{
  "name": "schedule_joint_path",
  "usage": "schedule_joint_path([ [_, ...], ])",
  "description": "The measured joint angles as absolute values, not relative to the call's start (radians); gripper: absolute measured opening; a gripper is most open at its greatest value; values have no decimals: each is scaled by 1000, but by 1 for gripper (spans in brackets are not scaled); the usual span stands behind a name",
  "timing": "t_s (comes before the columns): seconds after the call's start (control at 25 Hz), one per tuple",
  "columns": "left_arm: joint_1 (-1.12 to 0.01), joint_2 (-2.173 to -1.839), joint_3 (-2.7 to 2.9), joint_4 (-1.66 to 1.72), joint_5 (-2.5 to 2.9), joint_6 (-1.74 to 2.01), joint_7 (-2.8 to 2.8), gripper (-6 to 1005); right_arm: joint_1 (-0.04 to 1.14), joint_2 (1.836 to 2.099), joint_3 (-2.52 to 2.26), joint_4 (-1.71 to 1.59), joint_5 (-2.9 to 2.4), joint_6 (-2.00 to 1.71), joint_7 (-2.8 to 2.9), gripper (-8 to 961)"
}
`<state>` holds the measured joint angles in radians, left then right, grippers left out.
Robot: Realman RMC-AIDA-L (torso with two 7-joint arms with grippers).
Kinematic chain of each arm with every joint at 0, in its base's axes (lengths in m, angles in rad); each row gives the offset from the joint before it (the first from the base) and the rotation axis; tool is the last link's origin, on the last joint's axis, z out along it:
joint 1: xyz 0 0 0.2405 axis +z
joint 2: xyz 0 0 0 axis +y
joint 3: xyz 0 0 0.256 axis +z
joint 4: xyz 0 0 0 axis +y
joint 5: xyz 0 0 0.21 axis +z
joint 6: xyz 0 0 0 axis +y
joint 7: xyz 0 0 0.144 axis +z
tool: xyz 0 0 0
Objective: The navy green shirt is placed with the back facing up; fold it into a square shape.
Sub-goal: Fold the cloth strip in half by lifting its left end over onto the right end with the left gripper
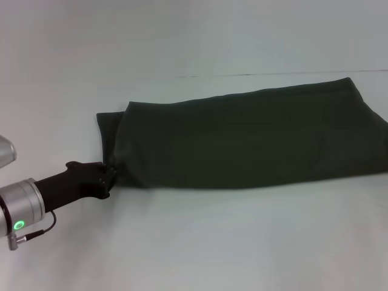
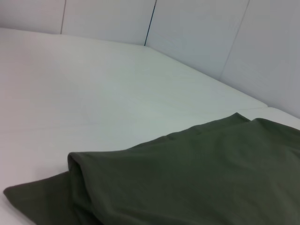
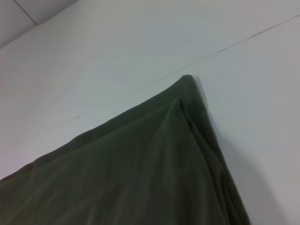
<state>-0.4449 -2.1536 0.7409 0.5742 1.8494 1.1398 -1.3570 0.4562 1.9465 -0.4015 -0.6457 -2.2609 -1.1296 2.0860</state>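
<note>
The navy green shirt [image 1: 254,139] lies folded into a long band across the white table, running from the middle left to the right edge of the head view. My left gripper [image 1: 110,174] sits at the band's near left corner, touching the cloth edge. The left wrist view shows that end of the shirt [image 2: 197,178] with one layer lying over another. In the right wrist view a pointed corner of the shirt [image 3: 140,168] lies flat on the table. The right gripper is out of view.
The white table [image 1: 212,242] extends in front of and behind the shirt, with a thin seam line [image 1: 273,74] behind it. White wall panels [image 2: 197,33] stand at the far side of the table.
</note>
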Motion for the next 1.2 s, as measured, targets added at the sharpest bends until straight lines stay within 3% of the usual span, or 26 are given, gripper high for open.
schedule_joint_path([
  [0.24,-445,-2154,738,590,1844,1119,-1355,7,449,1951,-395,-646,-2253,-1132,2071,206],
  [0.32,-448,-2152,738,593,1844,1114,-1354,7,445,1951,-389,-638,-2232,-1138,2053,20],
  [1.2,-412,-2126,734,632,1839,1125,-1352,8,373,1975,-386,-623,-2087,-1218,1936,52],
])
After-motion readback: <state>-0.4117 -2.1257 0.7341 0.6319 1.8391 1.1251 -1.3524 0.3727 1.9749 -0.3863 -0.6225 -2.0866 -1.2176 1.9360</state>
